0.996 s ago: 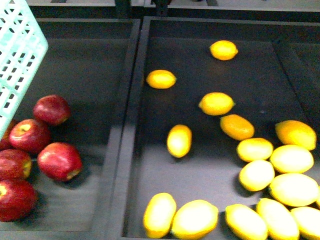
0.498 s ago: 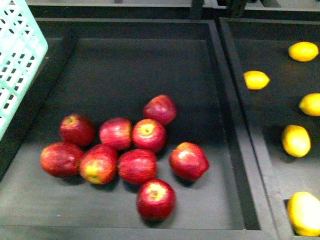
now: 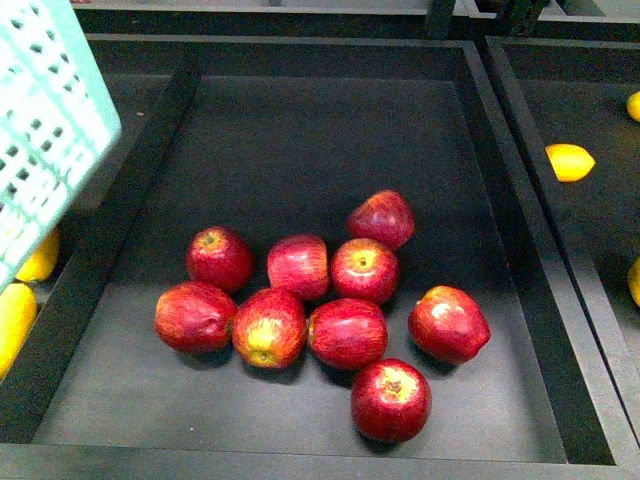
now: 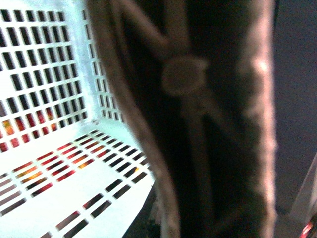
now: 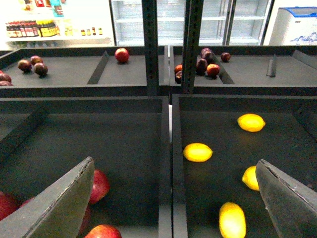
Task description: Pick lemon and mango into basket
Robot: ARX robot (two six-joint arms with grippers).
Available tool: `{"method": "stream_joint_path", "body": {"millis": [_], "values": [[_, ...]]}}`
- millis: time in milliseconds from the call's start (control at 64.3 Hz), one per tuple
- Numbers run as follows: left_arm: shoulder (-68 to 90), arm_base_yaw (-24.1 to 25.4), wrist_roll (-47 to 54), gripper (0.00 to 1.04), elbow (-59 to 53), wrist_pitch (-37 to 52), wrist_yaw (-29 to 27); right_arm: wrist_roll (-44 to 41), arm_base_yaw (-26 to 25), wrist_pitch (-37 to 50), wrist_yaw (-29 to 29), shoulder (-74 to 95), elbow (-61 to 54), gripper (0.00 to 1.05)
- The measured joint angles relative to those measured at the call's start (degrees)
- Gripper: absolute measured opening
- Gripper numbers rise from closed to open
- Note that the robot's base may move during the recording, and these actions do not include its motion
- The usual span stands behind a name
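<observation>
The aqua slotted basket (image 3: 40,130) hangs at the upper left of the front view. In the left wrist view its white-looking slotted inside (image 4: 54,99) shows, and its brown handle (image 4: 198,124) fills the frame, blurred. My left gripper is shut on that handle; its fingers do not show apart from it. A lemon (image 3: 569,161) lies in the right bin; it also shows in the right wrist view (image 5: 197,152) with another lemon (image 5: 250,122). An oblong yellow fruit (image 5: 232,220) lies nearer; I cannot tell whether it is the mango. My right gripper (image 5: 174,163) is open and empty above the divider.
Several red apples (image 3: 345,332) lie clustered in the middle black bin (image 3: 470,130). Yellow fruits (image 3: 15,315) show in the left bin, partly behind the basket. A raised black divider (image 5: 166,163) separates the apple and lemon bins. Shelves with more fruit stand behind.
The front view has swung left: the lemon bin slid off to the right and the apple bin now fills the middle. The basket stays at the upper left.
</observation>
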Motion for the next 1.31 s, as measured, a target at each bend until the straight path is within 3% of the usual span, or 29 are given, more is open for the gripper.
{"method": "stream_joint_path", "body": {"millis": [156, 265, 451, 591, 887, 1307], "values": [[4.22, -9.99, 8.20, 0.05, 0.83, 5.44, -5.18, 0.00, 0.00, 0.00, 0.04, 0.00, 0.00, 0.96], [8.02, -17.79, 7.78, 0.05, 2.34, 10.54, -12.61, 0.00, 0.00, 0.00, 0.07, 0.00, 0.00, 0.96], [16.72, -32.96, 3.21, 0.05, 5.73, 17.20, -17.55, 0.00, 0.00, 0.00, 0.04, 0.00, 0.00, 0.96], [22.21, -40.33, 0.42, 0.05, 7.39, 19.34, -19.85, 0.00, 0.00, 0.00, 0.04, 0.00, 0.00, 0.96], [30.80, -48.74, -0.04, 0.05, 10.95, 22.16, -20.90, 0.00, 0.00, 0.00, 0.04, 0.00, 0.00, 0.96], [38.03, -61.11, 10.25, 0.05, 17.25, 15.10, -18.18, 0.00, 0.00, 0.00, 0.04, 0.00, 0.00, 0.96]]}}
